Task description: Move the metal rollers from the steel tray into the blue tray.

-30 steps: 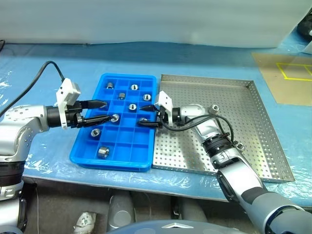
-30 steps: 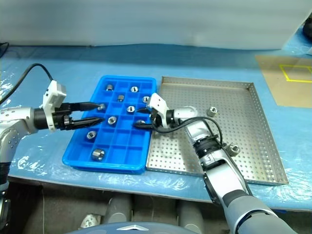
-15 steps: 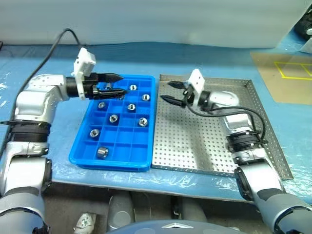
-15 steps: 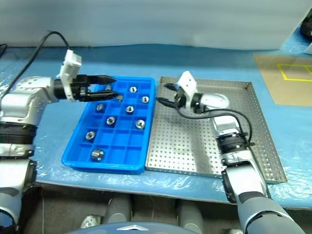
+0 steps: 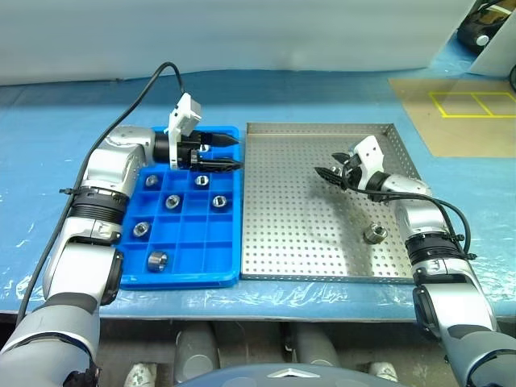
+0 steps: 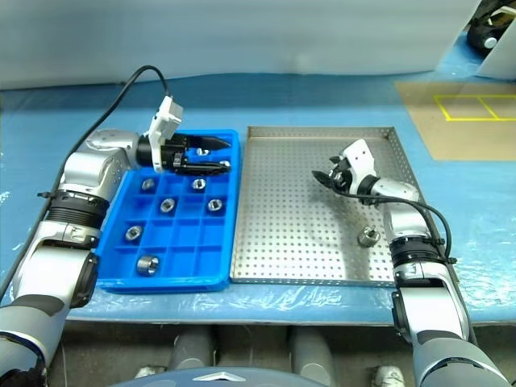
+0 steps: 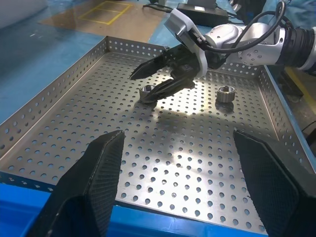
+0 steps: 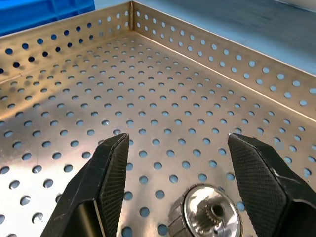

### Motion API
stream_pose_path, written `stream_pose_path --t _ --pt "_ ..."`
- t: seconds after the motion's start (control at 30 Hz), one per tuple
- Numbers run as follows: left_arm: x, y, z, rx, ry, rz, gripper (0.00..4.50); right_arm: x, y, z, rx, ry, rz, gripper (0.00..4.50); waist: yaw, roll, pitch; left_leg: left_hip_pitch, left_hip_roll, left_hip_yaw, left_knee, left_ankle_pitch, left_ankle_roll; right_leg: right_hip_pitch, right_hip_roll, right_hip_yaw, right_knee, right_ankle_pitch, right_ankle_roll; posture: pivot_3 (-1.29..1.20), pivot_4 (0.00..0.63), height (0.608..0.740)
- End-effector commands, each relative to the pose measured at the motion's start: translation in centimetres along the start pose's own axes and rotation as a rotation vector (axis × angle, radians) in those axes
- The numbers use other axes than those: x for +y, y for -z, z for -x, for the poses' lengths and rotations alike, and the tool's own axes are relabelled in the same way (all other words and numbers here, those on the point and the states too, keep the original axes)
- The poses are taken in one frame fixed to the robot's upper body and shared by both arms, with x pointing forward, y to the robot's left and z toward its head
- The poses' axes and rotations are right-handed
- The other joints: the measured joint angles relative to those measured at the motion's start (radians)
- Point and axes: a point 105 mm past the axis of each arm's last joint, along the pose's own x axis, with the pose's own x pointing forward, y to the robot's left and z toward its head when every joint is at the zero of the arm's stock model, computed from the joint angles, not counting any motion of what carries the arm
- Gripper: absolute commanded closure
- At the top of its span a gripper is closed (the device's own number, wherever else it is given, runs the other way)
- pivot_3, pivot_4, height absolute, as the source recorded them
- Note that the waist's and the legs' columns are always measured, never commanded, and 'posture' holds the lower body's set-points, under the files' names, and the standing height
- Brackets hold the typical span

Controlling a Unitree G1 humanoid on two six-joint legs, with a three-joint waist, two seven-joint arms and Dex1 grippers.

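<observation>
A: What's the biggest thing there?
B: The counter (image 5: 48, 145), covered in blue film. On it sits the steel tray (image 5: 274, 242), square and perforated, and touching its left rim is the narrower blue tray (image 5: 189, 270) with its grid of compartments.

A: And the arms?
B: The left tool (image 5: 228, 151) hovers over the far end of the blue tray, pointing toward the steel tray. Its fingers (image 7: 94, 182) stand wide apart, nothing between them. The right tool (image 5: 330, 173) is over the right half of the steel tray, low, fingers (image 8: 106, 168) spread and released as well.

A: Where are the metal rollers?
B: Two remain in the steel tray. One roller (image 8: 210, 217) lies on the floor just in front of the right tool, between its open fingers in the wrist view but not gripped. A second roller (image 5: 374, 234) sits nearer the tray's right rim, beside the right forearm.

A: And the blue tray?
B: Several rollers (image 5: 172, 201) rest one to a compartment, with one more (image 5: 156, 260) alone near the front edge.
</observation>
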Motion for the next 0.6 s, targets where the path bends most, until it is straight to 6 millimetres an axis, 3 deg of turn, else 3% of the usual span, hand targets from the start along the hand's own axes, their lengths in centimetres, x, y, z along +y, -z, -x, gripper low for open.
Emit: stream_pose_path --t 0.03,0.3,0.57,0.6 --pt "-0.2 -1.1 0.5 -0.015 0.0 -0.038 0.78 -1.1 -0.6 0.2 -0.022 0.041 0.034 1.23 0.004 0.0 0.0 0.0 0.0 0.0 0.001 -0.001 0.001 0.0 0.0 0.0 0.0 0.0 0.0 -0.17 0.15 0.74" --pt "-0.5 -0.7 1.1 0.004 -0.02 -0.028 0.78 -2.3 1.1 -0.1 0.026 0.098 -0.008 1.23 0.007 0.0 0.0 -0.001 0.0 0.001 0.005 -0.002 0.003 0.001 -0.001 0.0 0.0 0.0 0.0 -0.14 0.15 0.74" --pt "-0.7 -0.4 1.5 0.021 -0.038 -0.023 0.78 -1.5 2.6 -0.2 0.062 0.069 -0.021 1.23 0.008 0.0 0.0 -0.001 0.0 0.001 0.005 -0.002 0.004 0.001 -0.001 -0.001 0.0 0.0 0.0 -0.13 0.15 0.74" --pt "-0.7 -0.4 1.5 0.023 -0.039 -0.023 0.78 -1.4 2.6 -0.2 0.059 0.067 -0.022 1.41 0.008 0.0 0.0 -0.001 0.0 0.001 0.005 -0.002 0.004 0.001 -0.001 -0.001 0.0 0.0 0.0 -0.13 0.15 0.74"
